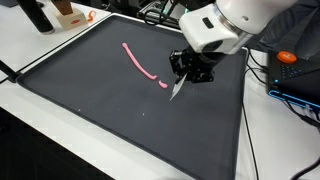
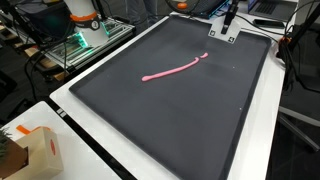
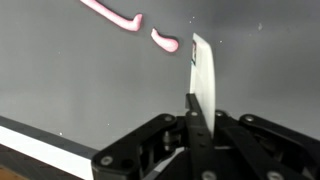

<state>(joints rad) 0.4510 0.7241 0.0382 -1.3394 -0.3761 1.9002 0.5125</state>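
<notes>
A dark, matte mat (image 1: 80,100) covers most of a white worktop (image 1: 20,110), with cables and lab clutter around the edges. In an exterior view we see a pink strand (image 1: 138,62) on the mat, soft-looking and rope-like, running from 11 o'clock down toward 5 o'clock. Just at 3 o'clock of its lower end, the end effector (image 1: 185,72) is clamped on a thin white blade (image 1: 177,90) whose tip points down at the mat. In an exterior view from across the worktop, the mat (image 2: 170,120) looks finely textured and the strand (image 2: 170,72) is a gentle curve near its middle. The end effector (image 2: 226,22) stands at 1 o'clock of it near the far edge, the blade (image 2: 221,35) only a pale patch below, and a cardboard box (image 2: 40,150) sits at 7 o'clock. In the wrist view the end effector (image 3: 193,105) is fully closed on the flat, stiff, smooth blade (image 3: 203,75), held on edge. A short pink piece (image 3: 165,42) lies apart from the strand (image 3: 110,15), at 9 o'clock of the blade tip. We judge the work to be at a slicing step at the strand's end. A further cut would call for setting the edge square across the soft strand and pressing straight down to the mat.
</notes>
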